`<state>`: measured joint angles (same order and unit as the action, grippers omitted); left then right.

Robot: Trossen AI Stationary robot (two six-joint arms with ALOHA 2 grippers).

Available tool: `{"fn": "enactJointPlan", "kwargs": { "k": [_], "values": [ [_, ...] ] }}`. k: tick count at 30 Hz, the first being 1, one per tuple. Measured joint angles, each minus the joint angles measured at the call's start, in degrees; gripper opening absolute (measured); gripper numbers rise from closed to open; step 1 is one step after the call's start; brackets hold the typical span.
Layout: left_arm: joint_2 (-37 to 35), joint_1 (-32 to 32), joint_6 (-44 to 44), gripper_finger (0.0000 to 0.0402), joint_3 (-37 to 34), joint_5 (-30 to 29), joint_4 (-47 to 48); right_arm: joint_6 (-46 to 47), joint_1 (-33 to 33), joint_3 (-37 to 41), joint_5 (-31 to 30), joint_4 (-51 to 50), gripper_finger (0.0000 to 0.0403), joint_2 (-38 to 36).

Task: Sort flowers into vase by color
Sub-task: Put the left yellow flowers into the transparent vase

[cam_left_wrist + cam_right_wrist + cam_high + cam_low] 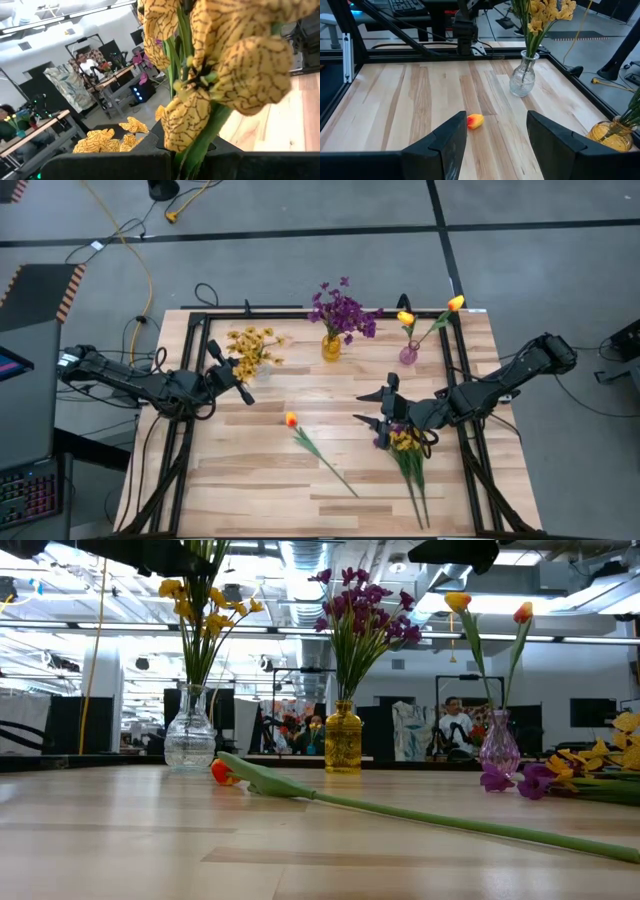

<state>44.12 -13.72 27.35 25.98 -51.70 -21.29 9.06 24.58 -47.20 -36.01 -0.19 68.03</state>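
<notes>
— What's loose on the table (pixel 250 480) right now?

— A single tulip (pixel 291 419), orange-red head, long green stem. It lies flat near the middle of the pale wood planks, head toward the vases, stem running diagonally away toward the near right.

— And the rest?

— A mixed bunch (pixel 404 442) of yellow and purple flowers lies to the right, blossoms toward the middle, stems trailing to the near edge. The right pincer (pixel 381 408) hangs just above those blossoms, fingers partly open with nothing between them.

— The vases?

— Three along the far side. A clear ribbed glass vase (pixel 258 366) holds yellow small-blossom stems (pixel 250 342), an amber glass vase (pixel 331 347) holds purple flowers (pixel 341 310), and a small pink glass vase (pixel 408 354) holds two orange-yellow tulips (pixel 430 311), leaning apart.

— The left arm?

— Its left pincer (pixel 228 370) sits right beside the clear vase, among the yellow blossoms. Whether it's gripping, I cannot tell; veined yellow petals fill its camera.
</notes>
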Motion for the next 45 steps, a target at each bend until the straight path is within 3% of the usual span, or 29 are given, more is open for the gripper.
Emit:
{"fn": "enactJointPlan", "kwargs": {
  "k": [23,32,45],
  "values": [
    [0.02,0.02,-9.31,0.0,-0.02,-4.54,8.07,1.03,0.02,0.01,0.09,-1.29,0.0234,0.79],
    [0.03,3.19,-13.23,0.0,-0.02,-4.21,8.98,1.03,0.02,0.02,0.09,-1.18,0.0234,0.79],
    [4.39,6.84,-26.55,0.0,0.02,-4.23,14.46,1.03,0.02,0.02,0.07,-1.17,0.0234,0.76]
  ]
}}
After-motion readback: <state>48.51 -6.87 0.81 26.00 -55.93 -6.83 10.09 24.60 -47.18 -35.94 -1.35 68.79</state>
